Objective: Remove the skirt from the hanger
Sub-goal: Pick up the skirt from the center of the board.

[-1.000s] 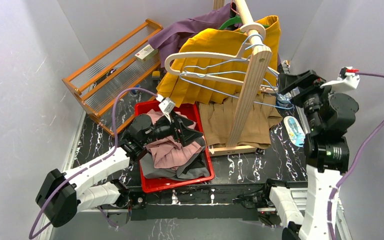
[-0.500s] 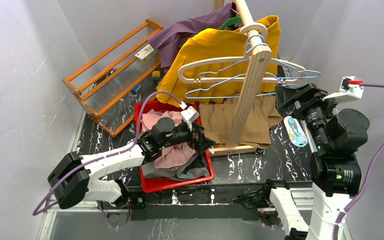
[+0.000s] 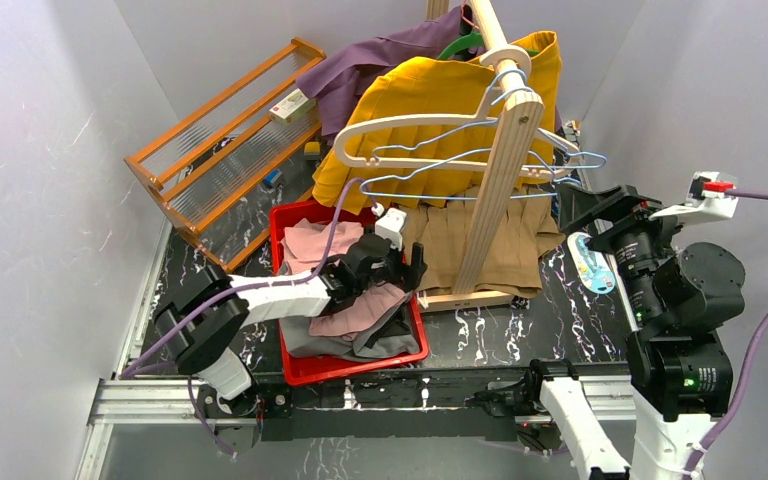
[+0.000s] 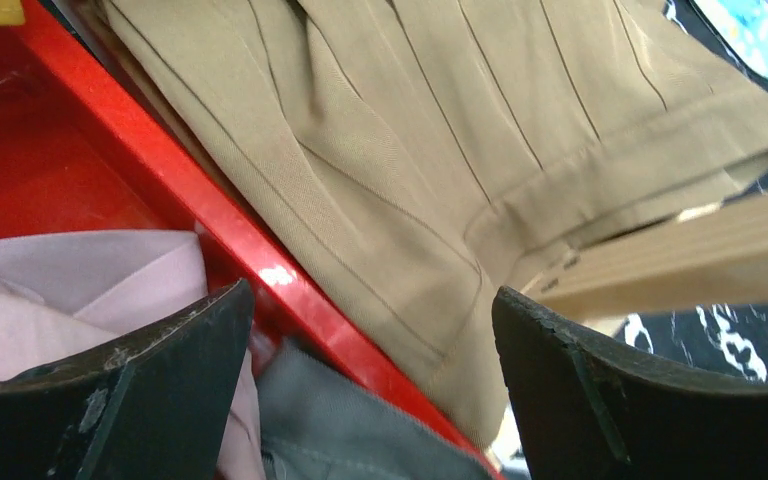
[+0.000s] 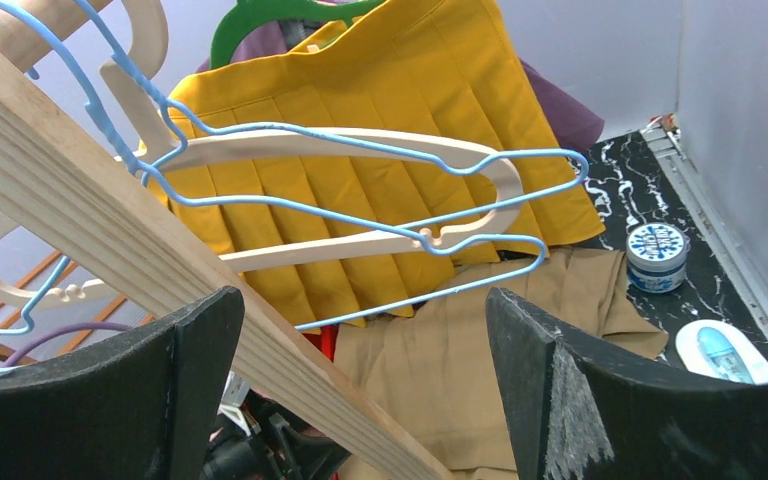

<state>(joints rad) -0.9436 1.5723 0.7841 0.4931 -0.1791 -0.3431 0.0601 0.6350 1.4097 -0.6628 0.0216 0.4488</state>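
A yellow pleated skirt (image 3: 430,90) hangs at the back of the wooden rack (image 3: 495,190), under a green hanger (image 5: 270,15). In front of it dangle an empty cream hanger (image 3: 410,125) and empty blue wire hangers (image 3: 480,160). A tan skirt (image 3: 450,240) lies on the table at the rack's foot. My left gripper (image 3: 410,265) is open, low over the right rim of the red bin (image 4: 210,215), with the tan skirt (image 4: 410,150) just ahead. My right gripper (image 3: 585,205) is open and empty, off to the right of the hangers (image 5: 360,160).
The red bin (image 3: 300,370) holds pink and grey clothes. A purple garment (image 3: 380,55) hangs behind the yellow skirt. An orange wooden frame (image 3: 225,135) leans at the back left. A round tin (image 5: 657,255) and a blue-white packet (image 3: 592,262) lie near the right wall.
My left arm has come down to the bin's right rim and the tan skirt, jaws narrowing slightly. The empty hangers have swung on the rod. My right arm has drawn back.
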